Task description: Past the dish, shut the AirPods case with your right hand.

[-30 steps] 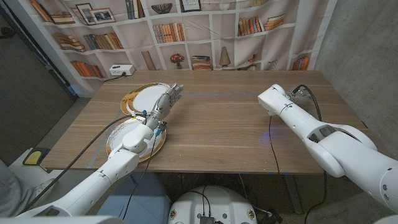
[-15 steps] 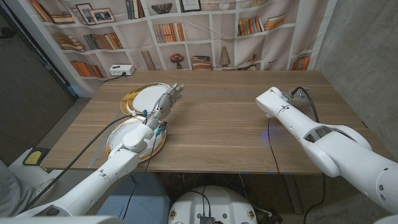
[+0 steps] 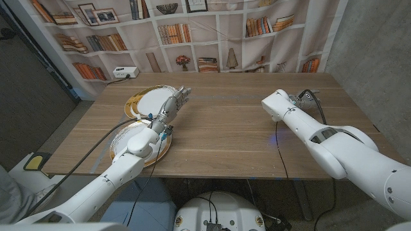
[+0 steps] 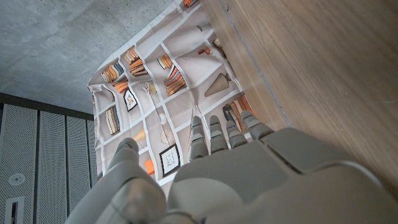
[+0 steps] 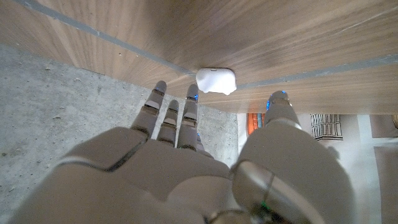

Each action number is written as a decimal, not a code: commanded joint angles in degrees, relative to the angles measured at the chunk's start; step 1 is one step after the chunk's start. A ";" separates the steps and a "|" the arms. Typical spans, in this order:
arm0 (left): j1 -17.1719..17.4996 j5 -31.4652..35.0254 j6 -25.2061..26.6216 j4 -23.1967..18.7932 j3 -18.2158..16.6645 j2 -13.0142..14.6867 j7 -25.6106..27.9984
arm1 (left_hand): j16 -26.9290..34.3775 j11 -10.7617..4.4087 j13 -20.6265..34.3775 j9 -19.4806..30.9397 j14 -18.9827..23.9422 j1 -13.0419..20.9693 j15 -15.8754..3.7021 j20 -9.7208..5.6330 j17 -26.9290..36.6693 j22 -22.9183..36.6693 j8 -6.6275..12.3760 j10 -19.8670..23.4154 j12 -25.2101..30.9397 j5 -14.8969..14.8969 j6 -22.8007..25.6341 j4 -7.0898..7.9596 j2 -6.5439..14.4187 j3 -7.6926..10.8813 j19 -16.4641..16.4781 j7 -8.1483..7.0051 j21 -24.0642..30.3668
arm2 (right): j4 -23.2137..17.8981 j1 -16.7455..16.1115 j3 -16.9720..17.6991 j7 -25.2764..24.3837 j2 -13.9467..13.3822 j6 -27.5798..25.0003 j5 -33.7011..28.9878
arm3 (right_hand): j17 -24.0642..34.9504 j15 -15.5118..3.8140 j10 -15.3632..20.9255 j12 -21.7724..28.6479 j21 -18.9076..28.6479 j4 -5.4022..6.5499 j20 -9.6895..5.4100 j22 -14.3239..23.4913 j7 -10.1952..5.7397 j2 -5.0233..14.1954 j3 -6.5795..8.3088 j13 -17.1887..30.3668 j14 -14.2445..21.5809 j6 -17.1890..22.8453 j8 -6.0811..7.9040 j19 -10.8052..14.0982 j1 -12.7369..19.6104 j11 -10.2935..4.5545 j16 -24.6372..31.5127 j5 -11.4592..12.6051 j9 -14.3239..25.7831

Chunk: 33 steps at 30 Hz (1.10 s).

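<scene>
My right hand (image 5: pixel 186 168), fingers spread and empty, has edged further in along the desk's right edge, so the AirPods case (image 5: pixel 216 80) near that edge lies just beyond my fingertips.

wooden table (image 3: pixel 225 128), two plates (image 3: pixel 146 99), AirPods case (image 5: pixel 216 80)

Both arms wear smooth white rounded shells with grey panels set into the forearms. The left hand (image 3: pixel 172 104) has pale grey segmented fingers, and a black cable trails along its arm. The right hand (image 5: pixel 186 155) is light grey with small blue lights at its fingertips; dark cables loop at its wrist.
</scene>
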 commanded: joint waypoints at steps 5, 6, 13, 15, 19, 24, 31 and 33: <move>0.14 -0.01 0.08 -0.20 0.17 0.03 -0.25 | -0.15 0.23 0.33 0.20 0.02 -0.47 -0.34 0.07 0.16 0.25 -0.20 0.50 -0.13 -0.03 0.56 -0.47 -0.10 0.06 -0.04 0.16 -0.02 | 11.90 4.60 -1.01 -1.16 4.02 3.13 1.28 | 0.27 0.18 0.38 0.30 0.18 0.41 -0.14 0.11 1.67 0.49 0.11 0.19 0.66 -0.71 0.30 0.56 0.23 -0.15 0.35 0.16 0.06; 0.12 0.00 0.08 -0.20 0.18 0.03 -0.26 | -0.15 0.27 0.33 0.20 0.00 -0.47 -0.35 0.05 0.16 0.25 -0.20 0.48 -0.14 -0.03 0.56 -0.47 -0.09 0.06 -0.04 0.17 -0.02 | 12.83 4.99 -1.19 -1.16 4.26 3.52 1.37 | 0.27 0.16 0.27 0.23 0.17 0.43 -0.14 0.11 1.68 0.55 0.12 0.19 0.65 -0.73 0.28 0.56 0.25 -0.18 0.33 0.16 0.07; 0.12 0.08 0.16 -0.41 0.18 0.16 -0.28 | -0.16 0.13 0.33 0.20 0.00 -0.48 -0.38 0.04 0.16 0.25 -0.22 0.60 -0.10 -0.03 0.53 -0.50 -0.08 0.08 -0.04 0.06 -0.02 | 17.62 7.01 -1.93 -1.77 5.54 5.78 2.22 | 0.29 0.06 0.27 0.15 0.12 0.47 -0.27 0.11 1.73 0.82 0.21 0.19 0.63 -0.53 0.31 0.59 0.38 -0.39 0.25 0.19 0.07; 0.13 0.08 0.17 -0.47 0.20 0.17 -0.29 | -0.14 0.20 0.33 0.20 0.04 -0.49 -0.39 0.04 0.16 0.25 -0.22 0.58 -0.11 -0.04 0.52 -0.51 -0.08 0.08 -0.04 0.07 -0.02 | 17.98 7.21 -2.24 -1.93 5.60 6.02 2.36 | 0.29 0.04 0.30 0.13 0.09 0.46 -0.34 0.11 1.81 0.99 0.29 0.19 0.64 -0.38 0.35 0.59 0.50 -0.43 0.21 0.22 0.08; -0.02 0.05 0.27 -0.49 0.37 0.05 -0.46 | -0.14 0.16 0.33 0.20 0.04 -0.50 -0.36 0.05 0.16 0.25 -0.20 0.58 -0.12 -0.04 0.57 -0.52 -0.08 0.08 -0.03 0.11 -0.02 | 19.22 7.80 -2.43 -2.28 5.82 6.55 2.87 | 0.30 0.03 0.27 0.04 0.02 0.40 -0.38 0.12 2.03 1.30 0.45 0.19 0.65 -0.19 0.39 0.54 0.81 -0.45 0.14 0.28 0.08; -0.11 -0.02 0.35 -0.48 0.57 -0.07 -0.69 | -0.14 0.05 0.33 0.20 0.06 -0.51 -0.38 0.09 0.16 0.25 -0.20 0.61 -0.11 -0.04 0.58 -0.53 -0.07 0.09 -0.04 0.12 -0.02 | 20.49 8.30 -2.68 -2.72 5.94 7.04 3.42 | 0.30 -0.07 0.33 -0.02 -0.03 0.32 -0.53 0.12 2.48 1.63 0.64 0.19 0.77 0.12 0.46 0.53 1.18 -0.32 0.09 0.33 0.08; -0.23 0.25 0.65 -0.88 0.77 0.04 -0.69 | -0.14 0.12 0.33 0.20 0.06 -0.54 -0.36 0.07 0.16 0.25 -0.21 0.62 -0.12 -0.04 0.56 -0.55 -0.08 0.08 -0.07 0.12 -0.03 | 20.75 8.35 -2.94 -2.79 5.55 7.39 4.13 | 0.30 -0.30 0.91 0.05 -0.11 0.05 -0.55 0.12 2.42 2.48 1.18 0.19 1.25 0.90 0.64 0.57 2.25 -0.80 0.04 0.41 0.08; -0.26 0.35 0.76 -1.10 0.79 0.09 -0.63 | -0.14 0.22 0.33 0.20 0.07 -0.55 -0.37 0.06 0.16 0.25 -0.21 0.68 -0.10 -0.04 0.55 -0.56 -0.08 0.09 -0.05 0.17 -0.02 | 21.54 8.61 -2.97 -2.98 5.71 7.75 4.31 | 0.30 -0.33 0.94 0.04 -0.10 0.02 -0.57 0.12 2.56 2.52 1.21 0.19 1.33 1.09 0.69 0.61 2.35 -0.79 0.04 0.40 0.08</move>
